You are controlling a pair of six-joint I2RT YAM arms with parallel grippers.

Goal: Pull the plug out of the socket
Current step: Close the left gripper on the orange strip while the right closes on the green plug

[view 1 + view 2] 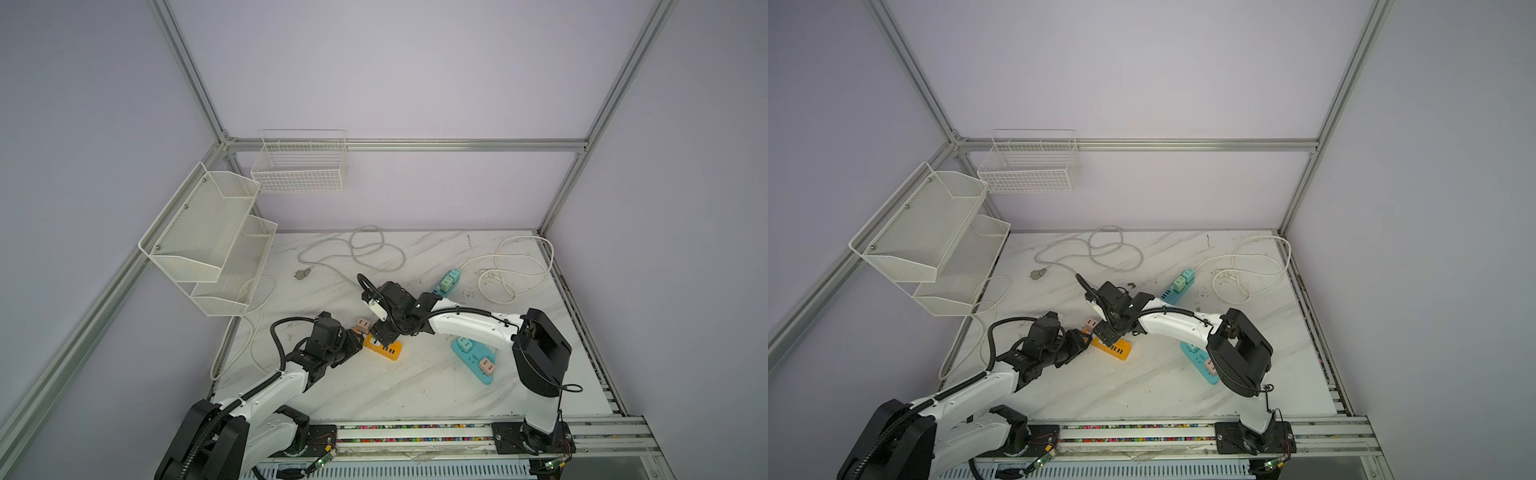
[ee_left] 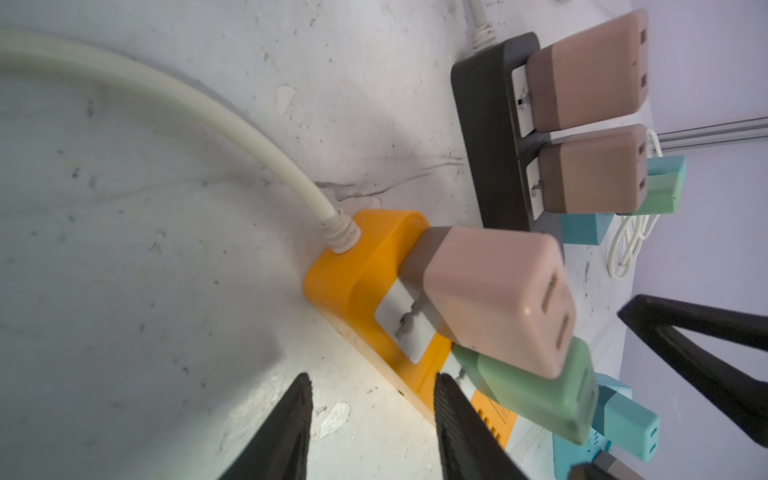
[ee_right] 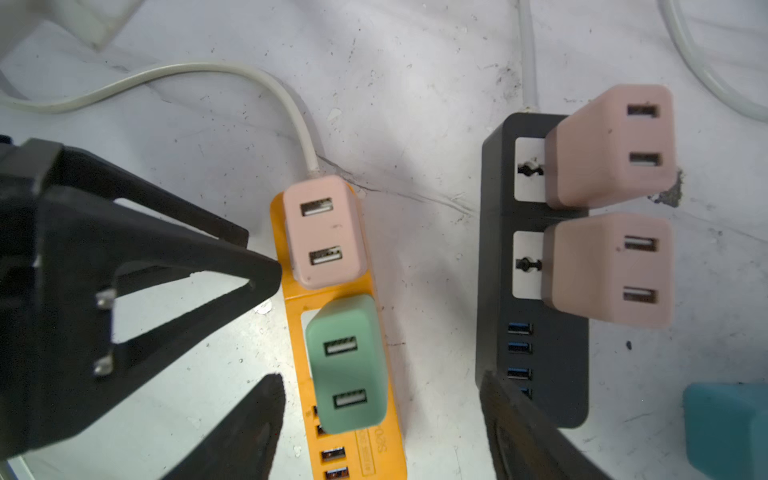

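An orange power strip (image 1: 388,351) (image 1: 1119,349) lies on the marble table. In it stand a pink plug (image 3: 324,232) (image 2: 494,299) near its cord end and a green plug (image 3: 347,365) (image 2: 536,395) beside that. My right gripper (image 3: 378,376) (image 1: 380,334) hangs open over the green plug, a finger on each side with gaps to both. My left gripper (image 2: 374,378) (image 1: 358,338) is open and low at the strip's side. One of its fingers (image 2: 457,415) lies against the orange strip (image 2: 361,266), and bare table shows between the jaws.
A black strip (image 3: 494,249) with two pink plugs (image 3: 611,145) lies right beside the orange one. Teal strips (image 1: 473,359) (image 1: 446,282) lie to the right, under and behind my right arm. White cables loop across the back. Wire baskets (image 1: 208,241) hang on the left wall.
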